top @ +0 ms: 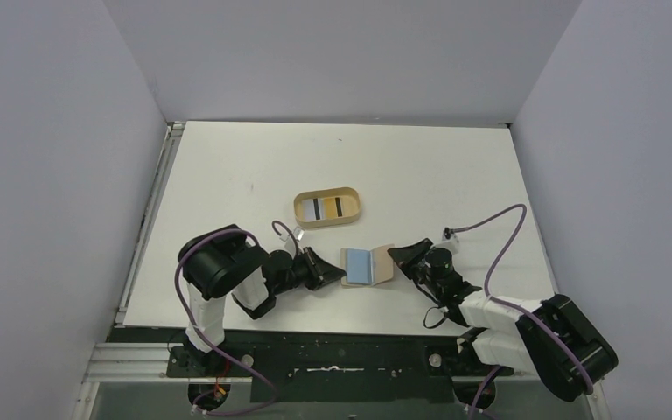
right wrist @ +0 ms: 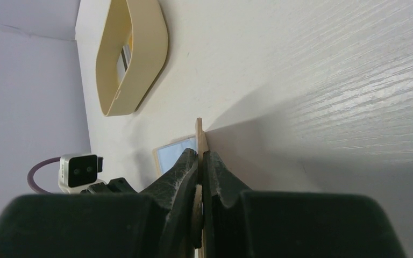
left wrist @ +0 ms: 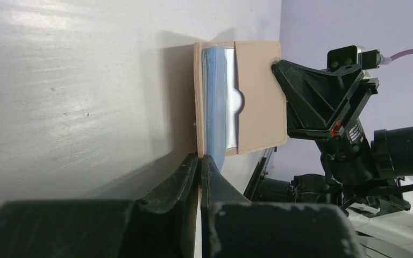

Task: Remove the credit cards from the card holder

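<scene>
Left gripper (top: 338, 268) lies low on the table (top: 254, 175) with its jaws closed together at the 9 o'clock edge of the card holder (top: 384, 261). A thin pale sliver sits between them, and I cannot tell whether it is the tan panel or a card. At the holder's 3 o'clock side, the right gripper (top: 395, 255) is pinched on the edge of the tan flap and holds it tilted up, so the one holder stands open between the two grippers. Blue plastic sleeves show inside from above. The left wrist view also shows something whitish in the flap's round notch, but how many cards are stacked there cannot be counted. One oval tray (top: 328, 222) sits at 11 o'clock from the holder, well apart, holding two striped flat pieces (top: 317, 208).
</scene>
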`<move>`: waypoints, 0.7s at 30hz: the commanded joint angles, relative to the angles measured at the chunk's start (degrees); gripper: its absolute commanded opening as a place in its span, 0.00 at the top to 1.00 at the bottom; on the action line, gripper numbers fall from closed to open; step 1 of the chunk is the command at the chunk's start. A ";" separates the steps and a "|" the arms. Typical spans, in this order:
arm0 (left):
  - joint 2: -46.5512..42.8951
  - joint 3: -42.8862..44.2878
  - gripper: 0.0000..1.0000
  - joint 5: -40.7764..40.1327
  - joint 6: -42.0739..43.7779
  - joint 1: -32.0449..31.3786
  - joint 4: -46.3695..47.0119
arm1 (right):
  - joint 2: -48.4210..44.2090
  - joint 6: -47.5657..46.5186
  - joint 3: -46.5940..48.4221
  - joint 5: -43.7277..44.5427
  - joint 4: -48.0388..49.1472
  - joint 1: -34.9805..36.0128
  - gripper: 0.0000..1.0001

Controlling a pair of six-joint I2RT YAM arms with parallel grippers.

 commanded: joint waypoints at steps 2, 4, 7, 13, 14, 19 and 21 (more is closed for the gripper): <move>-4.31 0.24 1.00 0.03 2.31 0.29 2.22 | 1.44 -1.18 0.27 -0.32 4.65 0.24 1.00; -6.16 -0.38 1.00 0.71 2.90 0.79 1.72 | 1.69 -1.60 0.61 -0.84 4.40 0.24 1.00; -11.52 -1.03 1.00 1.88 4.81 1.73 -3.36 | 1.52 -4.42 3.38 -3.09 -1.62 0.17 0.85; -33.50 8.35 1.00 0.17 22.29 -0.08 -48.02 | -2.43 -14.40 16.32 -4.57 -20.33 2.41 0.16; -36.66 12.02 1.00 -1.97 27.03 -1.17 -57.59 | -2.98 -17.59 19.84 -2.82 -25.65 3.69 0.14; -38.70 23.88 1.00 -7.65 40.05 -2.23 -84.97 | -5.04 -28.28 30.84 6.19 -40.60 8.20 0.13; -36.74 25.84 1.00 -8.08 41.55 -2.30 -88.70 | -6.01 -29.90 32.25 7.90 -41.69 9.60 0.12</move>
